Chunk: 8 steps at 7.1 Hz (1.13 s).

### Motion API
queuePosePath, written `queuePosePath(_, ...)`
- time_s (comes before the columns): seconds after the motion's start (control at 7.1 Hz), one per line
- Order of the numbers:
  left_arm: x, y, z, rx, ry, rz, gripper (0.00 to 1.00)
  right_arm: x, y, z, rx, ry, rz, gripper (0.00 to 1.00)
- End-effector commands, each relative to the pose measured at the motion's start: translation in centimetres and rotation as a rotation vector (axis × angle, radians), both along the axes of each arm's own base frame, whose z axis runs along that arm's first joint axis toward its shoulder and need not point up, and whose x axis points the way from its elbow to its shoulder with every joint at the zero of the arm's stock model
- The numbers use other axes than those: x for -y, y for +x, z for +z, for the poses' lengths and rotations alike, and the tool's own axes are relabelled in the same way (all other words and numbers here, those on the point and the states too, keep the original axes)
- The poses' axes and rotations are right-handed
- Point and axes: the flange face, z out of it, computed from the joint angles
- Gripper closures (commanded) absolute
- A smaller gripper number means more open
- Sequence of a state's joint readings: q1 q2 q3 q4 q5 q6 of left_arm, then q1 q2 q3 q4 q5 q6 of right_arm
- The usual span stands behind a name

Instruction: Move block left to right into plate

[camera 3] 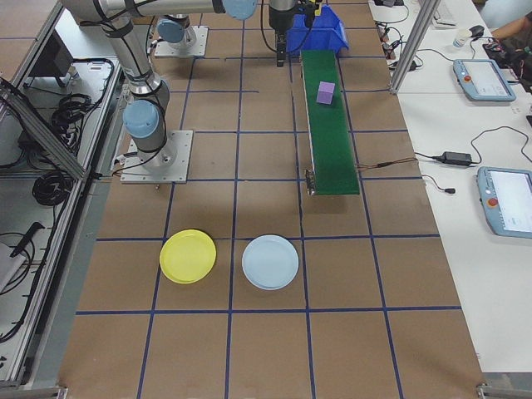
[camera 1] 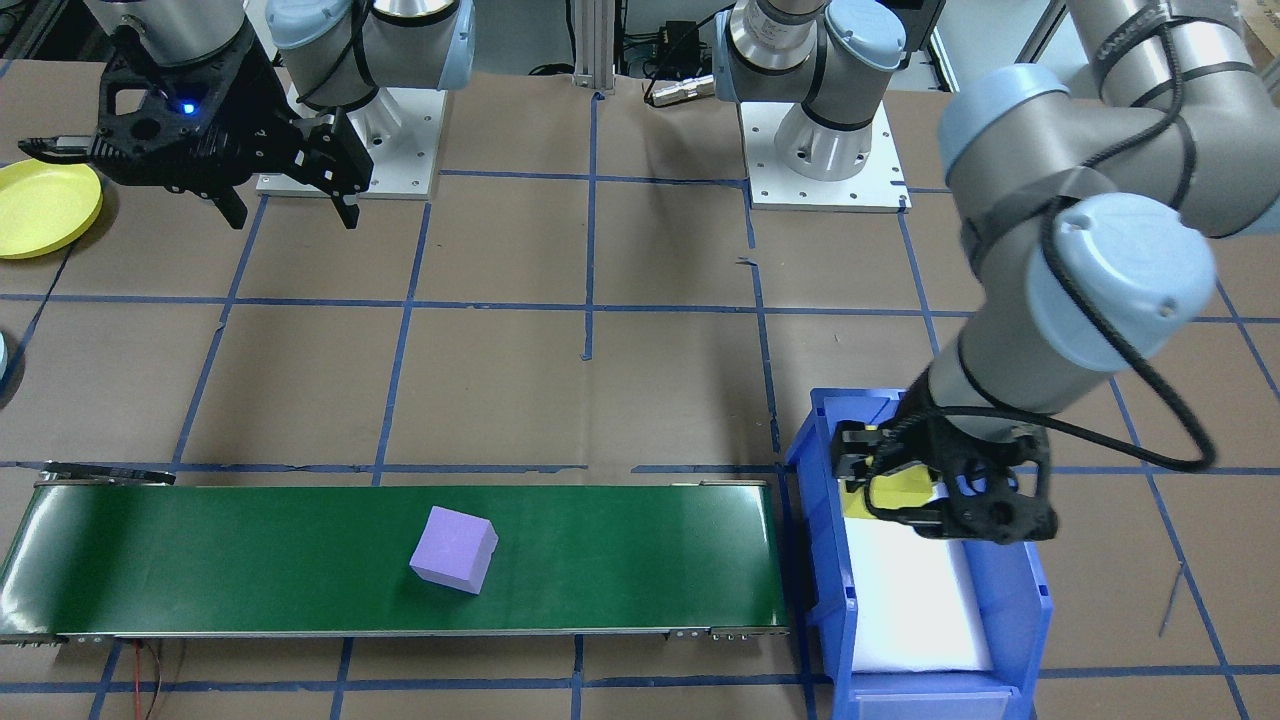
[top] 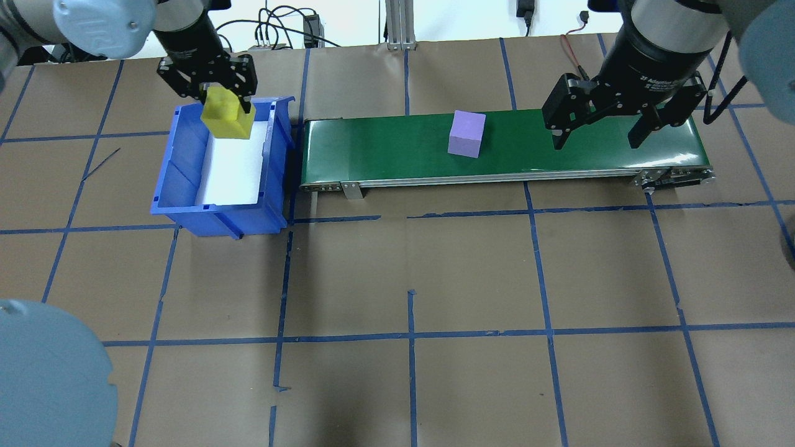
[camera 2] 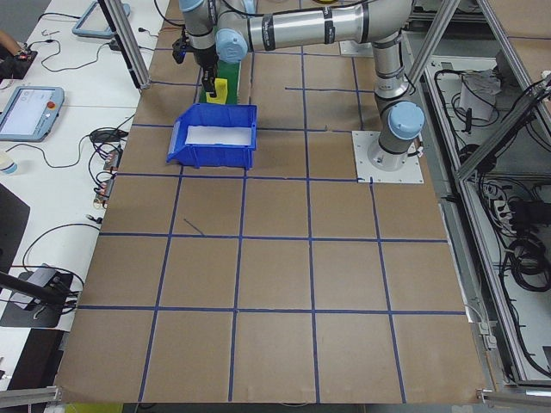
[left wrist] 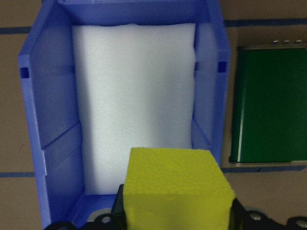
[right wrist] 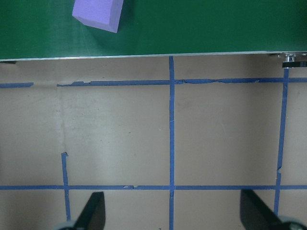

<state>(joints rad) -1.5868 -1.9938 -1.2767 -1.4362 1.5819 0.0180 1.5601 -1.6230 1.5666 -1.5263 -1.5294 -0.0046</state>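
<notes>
Left hand: we see the left hand (top: 222, 102) clamped on the yellow block (top: 227, 117), its fingers on either side of it, held above the far end of the blue bin (top: 186, 174).
Yellow block: lifted clear of the white foam pad (left wrist: 134, 100) that lines the bin floor (our left wrist view shows the pad bare beneath it).
Blue bin: it stands on the worktop (top: 410, 279) just beside the left end of the green conveyor (top: 385, 149).
Purple block: we find the purple block (top: 466, 133) resting on the conveyor belt, about midway along it, touched by neither hand.
Right hand: the right hand (top: 597, 129) hangs with its fingers spread wide and nothing between them, over the conveyor's right end in the overhead view; its wrist camera looks down on taped brown paper and the belt's edge.
Plates: we see a yellow plate (camera 3: 188, 255) and a light blue plate (camera 3: 270, 262) side by side on the worktop, well apart from the conveyor's end.
Worktop: brown paper crossed by a grid of blue tape.
</notes>
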Motion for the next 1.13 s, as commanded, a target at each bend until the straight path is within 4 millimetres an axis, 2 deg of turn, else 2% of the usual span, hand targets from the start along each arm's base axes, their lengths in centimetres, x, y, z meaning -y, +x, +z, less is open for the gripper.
queuePosePath(0.0, 0.2, -11.2, -4.2, -0.013, -0.077, -0.040, 0.35, 0.0, 0.0, -0.1, 0.000, 0.001, 0.000, 0.00)
queuePosePath(0.14, 0.3, -11.3, -6.8, -0.007, -0.054, -0.043, 0.36, 0.0, 0.0, 0.1, 0.000, -0.002, 0.000, 0.00)
queuePosePath(0.28, 0.3, -11.2, -10.5, -0.004, -0.077, -0.047, 0.35, 0.0, 0.0, 0.0, -0.002, 0.000, 0.000, 0.00)
queuePosePath(0.42, 0.4, -11.2, -11.5, -0.004, -0.099, -0.050, 0.33, 0.0, 0.0, 0.1, 0.000, -0.002, 0.000, 0.00)
queuePosePath(0.56, 0.4, -11.2, -11.8, -0.003, -0.093, -0.047, 0.10, 0.0, 0.0, 0.0, 0.000, 0.000, 0.000, 0.00)
queuePosePath(0.7, 0.4, -11.2, -11.6, -0.005, -0.093, -0.044, 0.00, 0.0, 0.0, 0.0, 0.000, 0.000, 0.000, 0.00)
queuePosePath(0.85, 0.2, -11.2, -10.8, -0.005, -0.094, -0.039, 0.00, 0.0, 0.0, 0.0, -0.002, 0.001, 0.000, 0.00)
queuePosePath(0.99, -0.3, -11.1, -7.5, -0.011, -0.117, -0.038, 0.00, 0.0, 0.0, 0.0, -0.002, 0.000, 0.000, 0.00)
